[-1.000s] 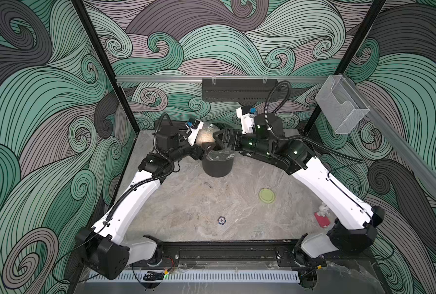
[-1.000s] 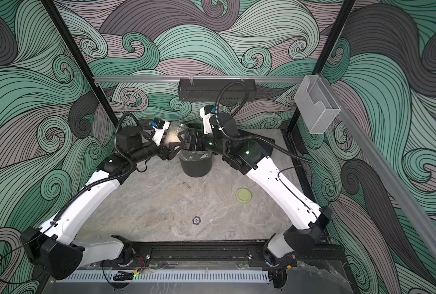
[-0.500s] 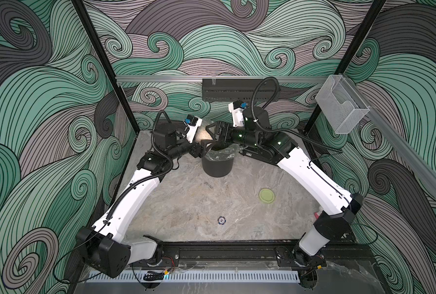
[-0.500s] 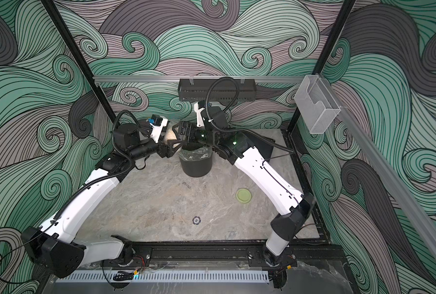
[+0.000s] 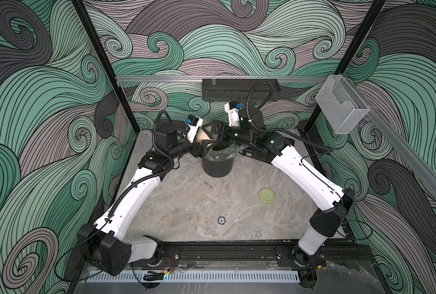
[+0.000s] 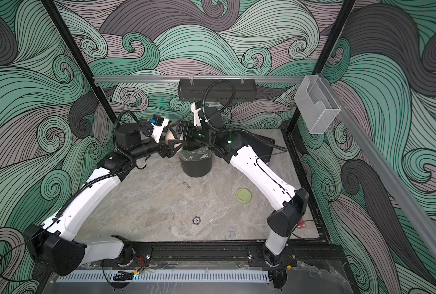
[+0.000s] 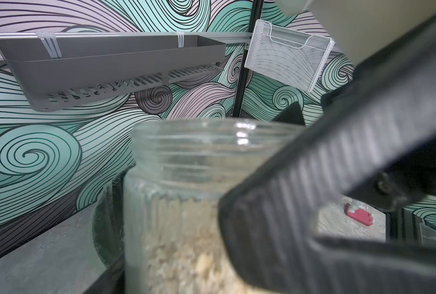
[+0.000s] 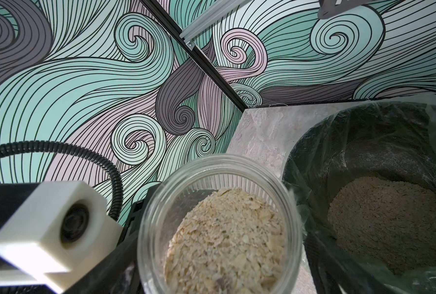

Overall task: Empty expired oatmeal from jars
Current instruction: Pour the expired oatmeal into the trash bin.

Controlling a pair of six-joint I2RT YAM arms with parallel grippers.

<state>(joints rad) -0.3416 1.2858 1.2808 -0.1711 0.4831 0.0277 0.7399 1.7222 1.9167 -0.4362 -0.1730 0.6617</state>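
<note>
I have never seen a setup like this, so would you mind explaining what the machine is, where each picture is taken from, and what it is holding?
These are two white-and-black robot arms fixed to a rail at the front of a table, each ending in a two-fingered gripper. Two pictures look down from overhead, side by side, showing nearly the same scene; the other two come from cameras on the arms' wrists. The left gripper is shut on a lidless glass jar partly filled with oatmeal, close to a black bin lined with clear plastic, where more oatmeal lies. The right gripper is open right by the jar; whether it touches, I cannot tell. On the table lie a pale green lid, a small round marker and a red object.
</note>
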